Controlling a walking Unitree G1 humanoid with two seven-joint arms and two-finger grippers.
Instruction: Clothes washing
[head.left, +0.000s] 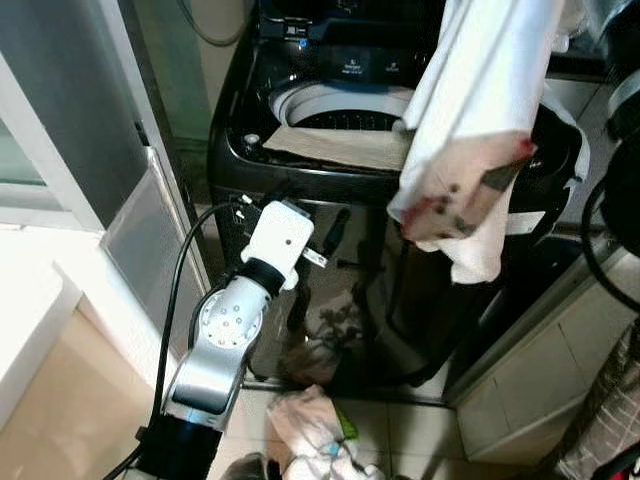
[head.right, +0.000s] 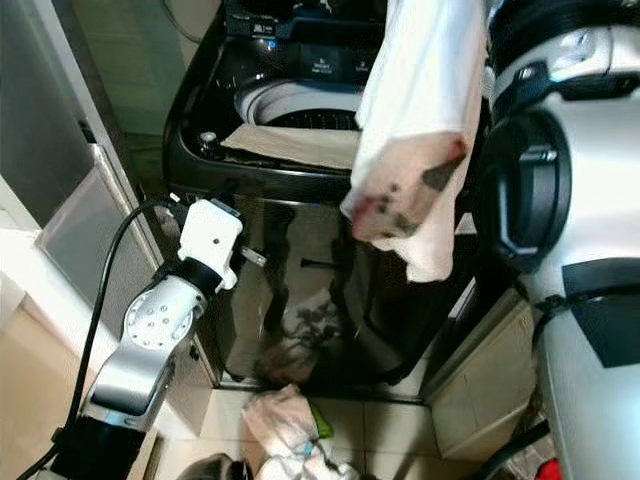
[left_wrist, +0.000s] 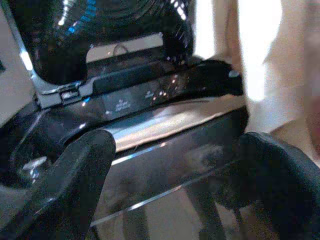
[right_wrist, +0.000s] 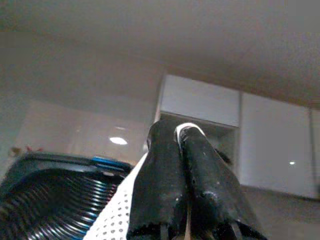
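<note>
A black top-load washing machine (head.left: 236, 120) stands open, its lid (left_wrist: 125, 25) raised and the white drum rim (head.left: 330, 100) showing. A beige cloth (head.left: 340, 147) lies across the drum's front edge. My right gripper (right_wrist: 179, 131) is raised high and shut on a white garment (head.left: 470, 120) with red and dark marks. The garment hangs down in front of the washer's right side. My left gripper (left_wrist: 175, 165) is open with nothing between its fingers, low in front of the washer's front panel. The left wrist (head.left: 280, 235) is near the washer's left corner.
A heap of clothes (head.left: 310, 425) lies on the tiled floor at the washer's foot. A glass panel (head.left: 140, 235) and a white ledge (head.left: 30, 300) are to the left. A pale cabinet (head.left: 560, 370) stands to the right. My right arm (head.right: 560, 200) looms near the camera.
</note>
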